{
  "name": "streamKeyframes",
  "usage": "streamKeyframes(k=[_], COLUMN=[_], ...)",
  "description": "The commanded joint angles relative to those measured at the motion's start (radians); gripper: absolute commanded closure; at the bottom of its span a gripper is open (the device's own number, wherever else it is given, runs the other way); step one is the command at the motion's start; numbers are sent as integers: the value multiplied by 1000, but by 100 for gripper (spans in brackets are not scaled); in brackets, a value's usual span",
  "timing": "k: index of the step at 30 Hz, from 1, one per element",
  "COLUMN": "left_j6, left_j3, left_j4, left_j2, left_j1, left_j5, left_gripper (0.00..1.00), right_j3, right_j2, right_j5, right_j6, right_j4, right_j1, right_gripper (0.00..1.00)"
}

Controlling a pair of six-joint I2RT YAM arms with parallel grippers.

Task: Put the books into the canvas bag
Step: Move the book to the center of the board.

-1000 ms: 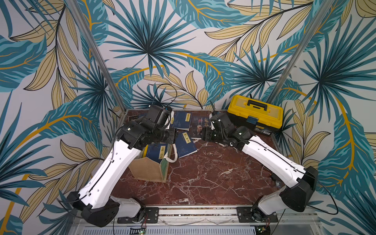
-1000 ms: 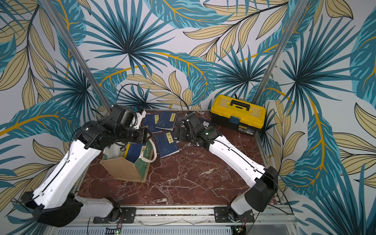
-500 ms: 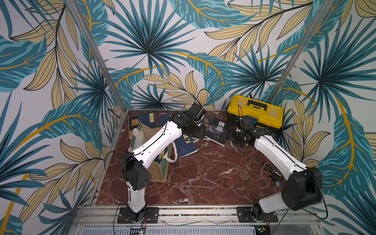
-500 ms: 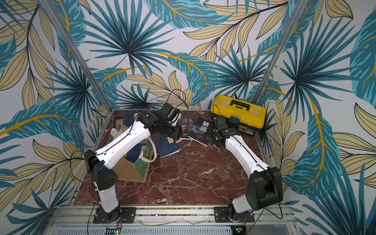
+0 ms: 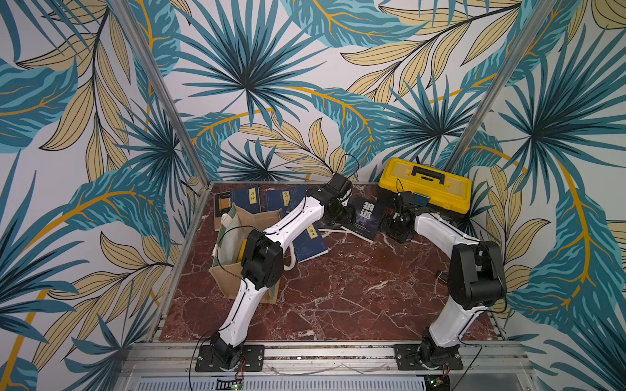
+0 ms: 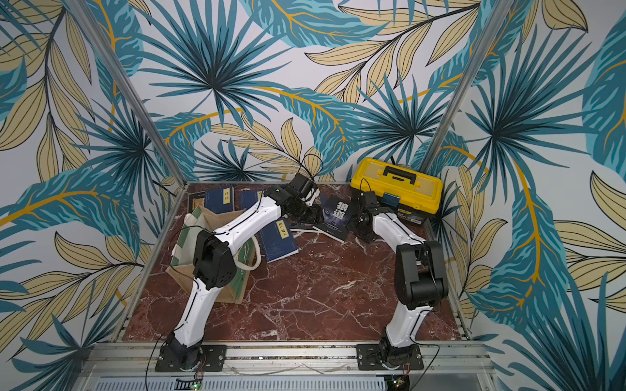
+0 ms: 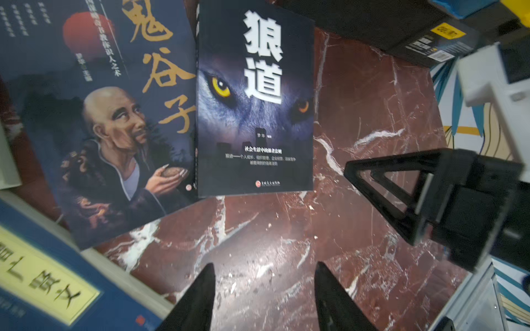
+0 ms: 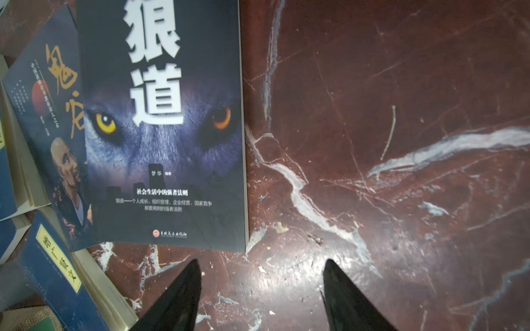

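Marble tabletop (image 5: 338, 287): left hand (image 7: 263, 268) and right hand (image 8: 262, 262) hover low by the wolf book (image 7: 255, 114), jaws apart, empty.

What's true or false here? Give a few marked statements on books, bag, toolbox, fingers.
1. The dark paperback with the wolf's yellow eyes lies face up on the red marble tabletop. True.
2. The left fingers are clamped on the wolf paperback. False: they are open over bare marble, holding nothing.
3. The tan jute bag with green side panels stands open. True.
4. The yellow plastic toolbox has its lid raised. False: the lid is shut.
5. The dark paperback with the bald man's portrait lies atop the wolf paperback. False: the wolf paperback overlaps it.
6. The right fingers hold nothing. True.
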Motion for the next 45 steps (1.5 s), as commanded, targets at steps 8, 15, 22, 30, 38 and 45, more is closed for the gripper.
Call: streamKeyframes(k=[8, 15, 22, 30, 38, 45], left_j6=[-97, -173, -255, -289, -328, -374], left_j3=[140, 141, 123, -112, -471, -775], left_j4=[135, 234, 260, 367, 489, 553], left_j2=[191, 257, 273, 126, -101, -316], left_j1=[48, 54, 30, -46, -143, -271], left_j5=[61, 117, 303, 317, 255, 135], left_gripper=[43, 42, 43, 46, 47, 48], right_j3=[76, 120, 108, -35, -266, -433], right_j2=[145, 207, 230, 128, -53, -236], right_j5=[-69, -84, -141, -189, -218, -205], right_j6=[2, -23, -28, -32, -37, -20], right_j4=[56, 42, 41, 44, 34, -47], right_j1=[-10, -10, -10, -7, 25, 153], right_gripper=[34, 40, 51, 60, 61, 61])
